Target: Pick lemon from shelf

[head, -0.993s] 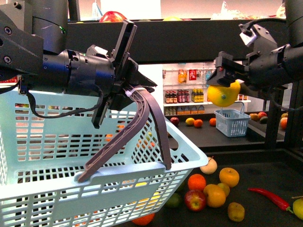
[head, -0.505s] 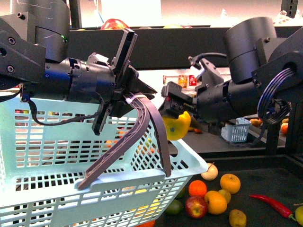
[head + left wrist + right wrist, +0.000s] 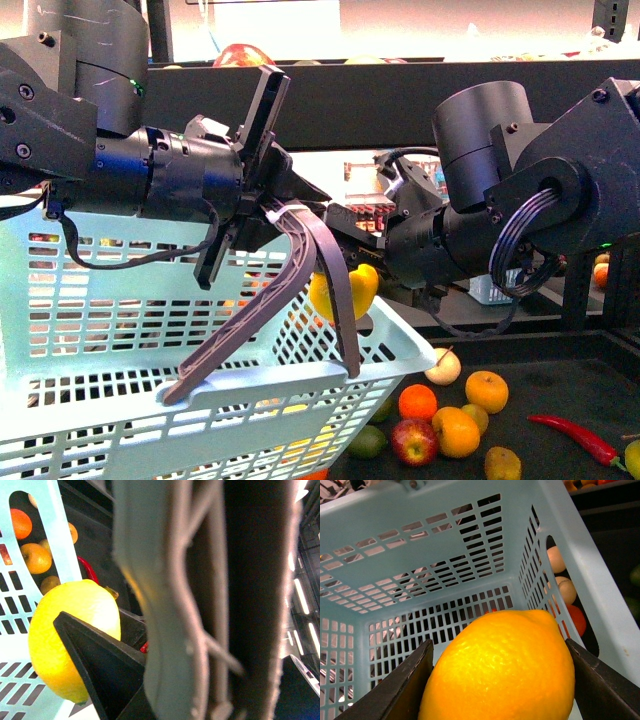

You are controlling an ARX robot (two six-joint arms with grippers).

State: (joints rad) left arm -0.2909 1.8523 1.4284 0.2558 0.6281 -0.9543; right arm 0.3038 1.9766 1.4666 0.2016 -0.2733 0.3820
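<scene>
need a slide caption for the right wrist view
The right claw holds the lemon over the open pale-blue basket.

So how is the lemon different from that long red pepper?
The lemon is yellow and plump; the red pepper is long and thin. The lemon is held up in the right gripper, over the basket; the red pepper lies on the black shelf. Both are brightly coloured.

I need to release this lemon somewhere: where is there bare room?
Inside the basket: its slotted floor, between the four walls, looks bare under the lemon. On the shelf, fruit crowds beside the basket; a bare strip lies behind the red chili.
</scene>
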